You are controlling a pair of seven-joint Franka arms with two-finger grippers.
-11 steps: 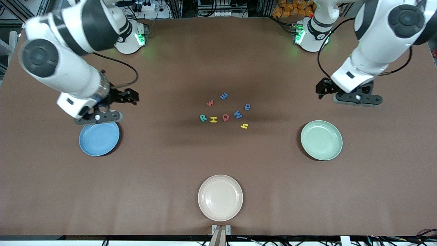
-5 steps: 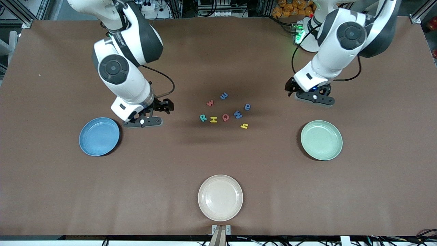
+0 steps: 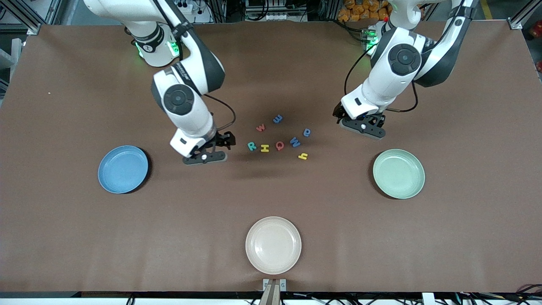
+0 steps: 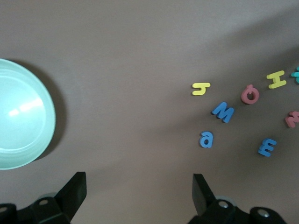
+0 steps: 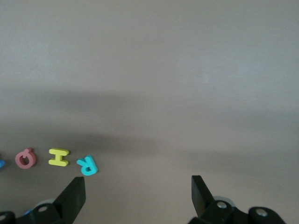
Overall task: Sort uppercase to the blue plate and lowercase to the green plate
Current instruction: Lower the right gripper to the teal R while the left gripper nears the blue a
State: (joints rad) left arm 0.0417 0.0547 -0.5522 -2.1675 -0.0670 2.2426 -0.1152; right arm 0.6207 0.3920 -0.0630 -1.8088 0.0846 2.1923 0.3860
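Letters cluster mid-tabletop in the front view, between blue plate (image 3: 123, 169) and green plate (image 3: 398, 173), all plates bare. Left wrist view: left tool (image 4: 139, 196) spread wide. Right wrist view: right tool (image 5: 138, 196) wide near teal R (image 5: 88, 164).

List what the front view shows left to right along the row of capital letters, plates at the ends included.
blue plate → right gripper → R → H → Q → W → green plate

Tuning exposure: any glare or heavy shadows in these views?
Front view: soft arm shadows darken the table around the letters, no glare. Left wrist view: bright highlight on the green plate, dark shadow beside it. Right wrist view: broad shadow band above the teal R.
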